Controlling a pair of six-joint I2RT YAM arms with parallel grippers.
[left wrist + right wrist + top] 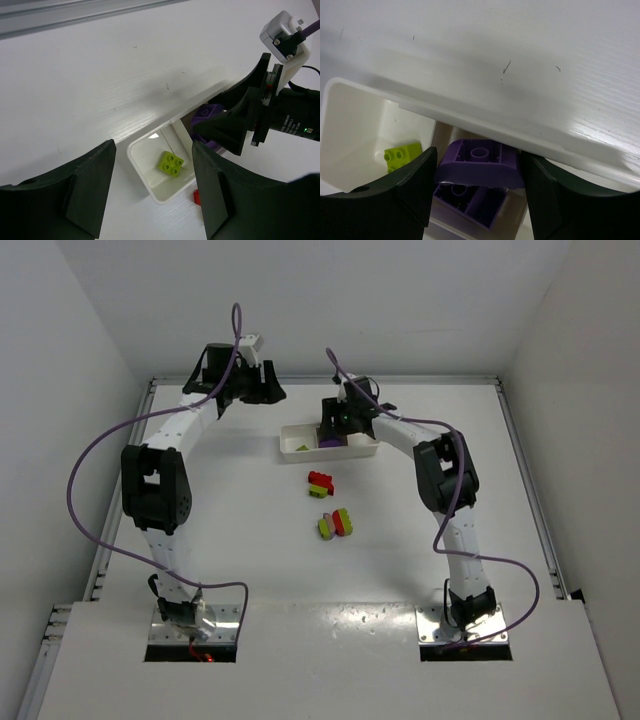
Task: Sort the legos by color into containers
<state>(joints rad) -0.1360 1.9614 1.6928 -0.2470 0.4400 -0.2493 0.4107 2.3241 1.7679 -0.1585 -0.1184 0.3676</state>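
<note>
Top external view: a white table (200,490) carries the two arms, and toward its far side lies a long shallow white plastic tray (330,457) of three compartments. Left gripper (268,392) hangs above the table beyond the tray's left end; its wrist camera shows the jaws standing apart with nothing between them. Right gripper (480,181) is over the middle compartment, its jaws closed on a purple curved plastic brick (479,161) held low inside it. Under it, in that compartment, lies a second purple brick (470,199). A lime green square plastic brick (170,164) lies in the left end compartment. Nearer the arms, loose red and lime green bricks (336,523) lie on the table, well apart from the tray
</note>
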